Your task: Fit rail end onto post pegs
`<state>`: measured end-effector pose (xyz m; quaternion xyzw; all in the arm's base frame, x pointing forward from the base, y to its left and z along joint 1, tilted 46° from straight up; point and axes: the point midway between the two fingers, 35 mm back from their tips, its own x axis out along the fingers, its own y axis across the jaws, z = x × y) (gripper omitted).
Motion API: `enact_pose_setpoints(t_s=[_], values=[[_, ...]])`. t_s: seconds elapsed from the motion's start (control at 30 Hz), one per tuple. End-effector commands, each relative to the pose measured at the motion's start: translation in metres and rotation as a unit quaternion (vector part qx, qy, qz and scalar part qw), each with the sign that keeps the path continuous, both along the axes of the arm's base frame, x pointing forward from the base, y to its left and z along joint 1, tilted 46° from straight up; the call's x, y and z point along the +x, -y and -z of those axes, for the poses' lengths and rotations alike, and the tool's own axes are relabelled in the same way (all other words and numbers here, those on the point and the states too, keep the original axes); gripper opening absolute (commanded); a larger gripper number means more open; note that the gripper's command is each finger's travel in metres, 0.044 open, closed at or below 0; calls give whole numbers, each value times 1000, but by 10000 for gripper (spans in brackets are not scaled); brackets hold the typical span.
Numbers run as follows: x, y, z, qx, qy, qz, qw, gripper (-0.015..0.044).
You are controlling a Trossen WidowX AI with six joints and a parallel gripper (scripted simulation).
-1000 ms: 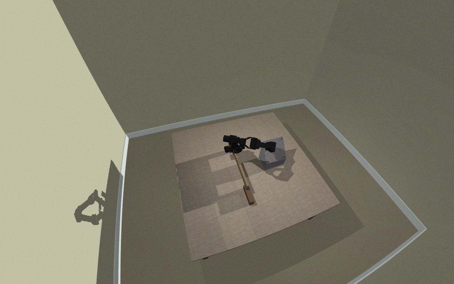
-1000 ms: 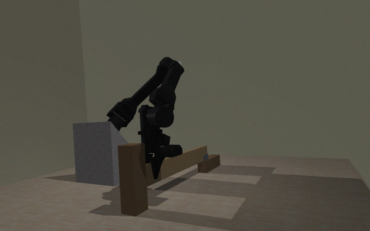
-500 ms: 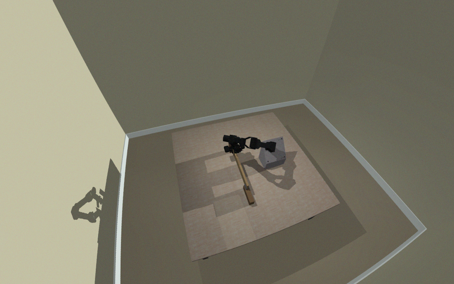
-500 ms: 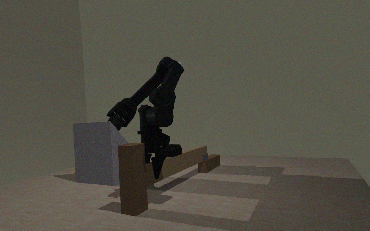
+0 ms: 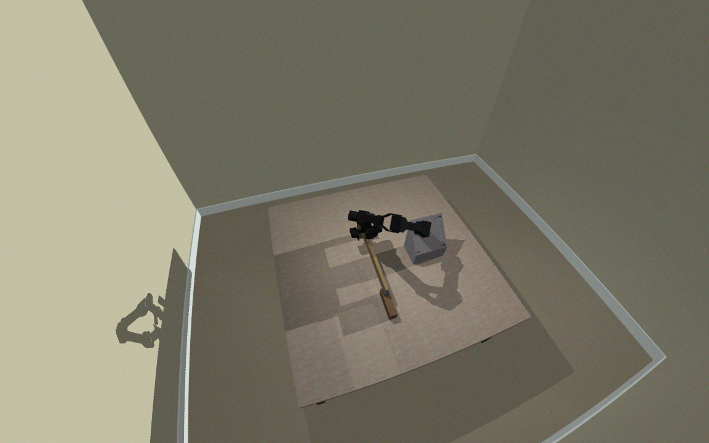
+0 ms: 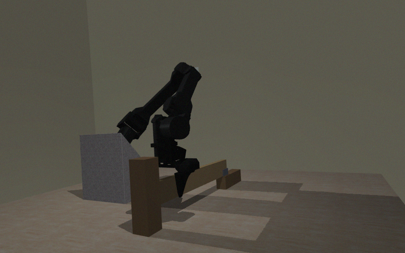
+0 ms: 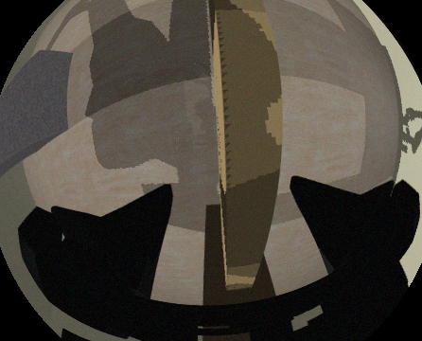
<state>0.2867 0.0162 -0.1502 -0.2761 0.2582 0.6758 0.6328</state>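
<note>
The long rail [image 5: 377,268] [image 6: 210,174] [image 7: 251,133] stands on edge. It looks level, with its near end raised off the table at the post [image 6: 145,195] [image 7: 212,256]. I see no gap between rail end and post, and no pegs show; the joint is partly hidden. The rail's far end sits in the grey bracket [image 6: 225,172] on the low footboard block [image 5: 388,306] [image 6: 232,178]. My gripper [image 7: 234,187] is open. Its fingers straddle the rail close to the post, with space on both sides in the wrist view. In the exterior view the far finger is hidden behind the rail.
The grey pedestal [image 5: 428,256] [image 6: 101,166] [image 7: 36,104] carries the arm and stands beside the rail. The table [image 5: 445,325] [image 6: 56,220] bears shadows of the arm and rail. The post stands close to the gripper.
</note>
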Motion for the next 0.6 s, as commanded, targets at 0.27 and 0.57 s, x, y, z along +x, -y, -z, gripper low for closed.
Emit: enact_pose_setpoints(t_s=[0.27,0.57], values=[[0,0,-42,0,2,0,1000,440],[0,0,-42,0,2,0,1000,440]])
